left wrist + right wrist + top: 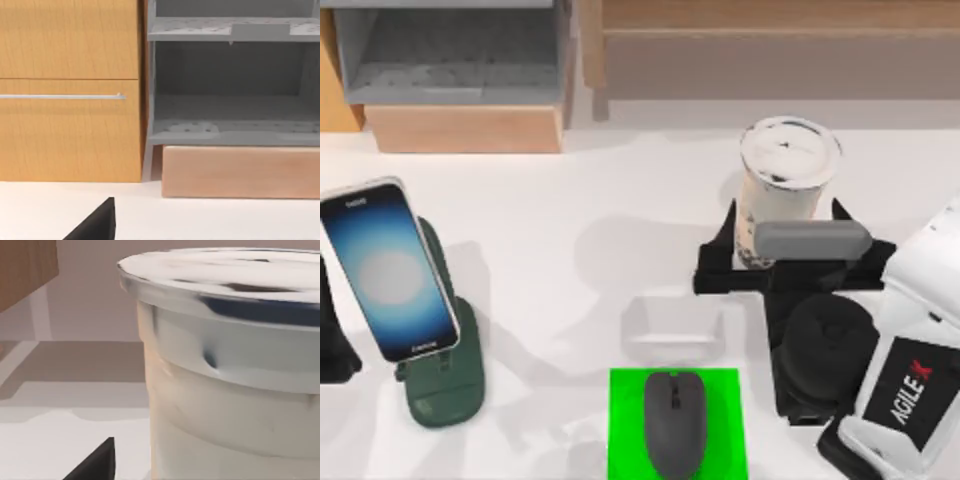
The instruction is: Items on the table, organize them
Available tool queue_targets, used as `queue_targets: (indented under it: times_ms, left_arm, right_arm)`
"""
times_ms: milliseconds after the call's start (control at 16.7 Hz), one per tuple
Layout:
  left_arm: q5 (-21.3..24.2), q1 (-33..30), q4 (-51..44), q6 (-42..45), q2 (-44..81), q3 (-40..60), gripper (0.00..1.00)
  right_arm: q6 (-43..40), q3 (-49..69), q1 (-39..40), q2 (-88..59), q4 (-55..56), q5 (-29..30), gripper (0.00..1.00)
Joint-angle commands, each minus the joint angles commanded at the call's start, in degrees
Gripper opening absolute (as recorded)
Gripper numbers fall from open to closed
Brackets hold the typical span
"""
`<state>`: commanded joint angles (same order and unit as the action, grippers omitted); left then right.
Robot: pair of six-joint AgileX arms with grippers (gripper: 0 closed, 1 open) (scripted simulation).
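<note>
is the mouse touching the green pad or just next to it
Touching. The top view shows the mouse lying on the green pad, with green showing on both sides of it and past its front end.

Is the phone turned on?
On: the smartphone screen glows blue-white as it leans on the green stand.

Mostly smooth plastics on my matt white bench, wood grain behind.

I see the slim smartphone's glowing blue-white screen as glossy glass, resting on a matt dark green plastic stand. The dark grey computer mouse looks matt and smooth on a flat, bright green rectangle. The clear milk-tea cup is shiny plastic with a glossy lid. The cabinet shows warm wood grain with a thin metal handle; the grey shelf looks speckled and dull.
</note>
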<state>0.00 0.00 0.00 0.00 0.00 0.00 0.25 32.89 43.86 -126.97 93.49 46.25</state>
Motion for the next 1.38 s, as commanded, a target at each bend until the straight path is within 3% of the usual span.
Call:
queue_targets:
  times_ms: [720, 1380]
  left_arm:
    - [0.0, 0.0, 0.0, 0.0, 0.0, 0.0, 1.0]
    - [0.0, 0.0, 0.0, 0.0, 0.0, 0.0, 1.0]
  right_arm:
    - [-0.1, 5.3, -3.9, -1.3, -3.9, -3.9, 1.0]
    - [-0.1, 5.3, -3.9, -1.3, -3.9, -3.9, 0.17]
